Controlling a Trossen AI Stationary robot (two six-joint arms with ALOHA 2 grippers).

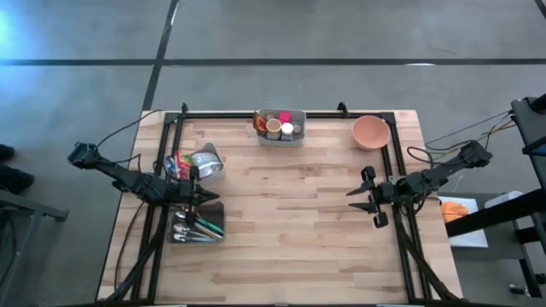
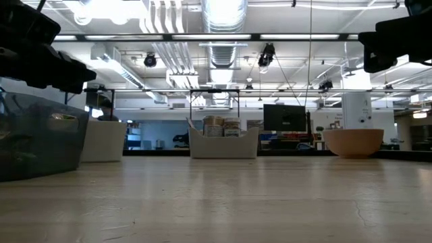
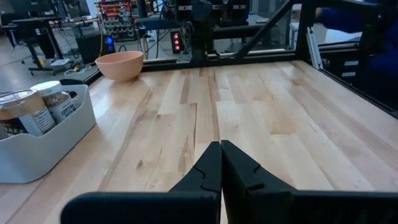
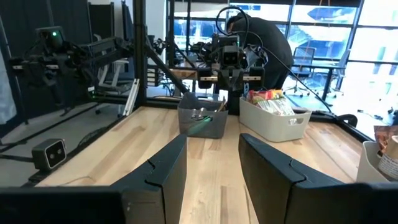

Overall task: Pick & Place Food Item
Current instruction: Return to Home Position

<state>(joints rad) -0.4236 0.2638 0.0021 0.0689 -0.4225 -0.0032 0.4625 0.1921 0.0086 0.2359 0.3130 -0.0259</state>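
Along counter [image 1: 299, 213] edges: homing, with left pincer [image 3: 221, 144] together, right pincer [image 4: 212, 143] apart. Next, stay still at rest pose.

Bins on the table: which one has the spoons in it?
The dark bin on the left of the table. It holds spoons; the pale bin next to it holds packets, and the grey bin at the back holds bottles.

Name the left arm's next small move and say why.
Probably keep the left gripper still near the black bin, by the table's left edge. Its fingers are shut on nothing and the cutlery lies in that bin, so nothing seems left to carry. The right gripper waits open near the right edge.
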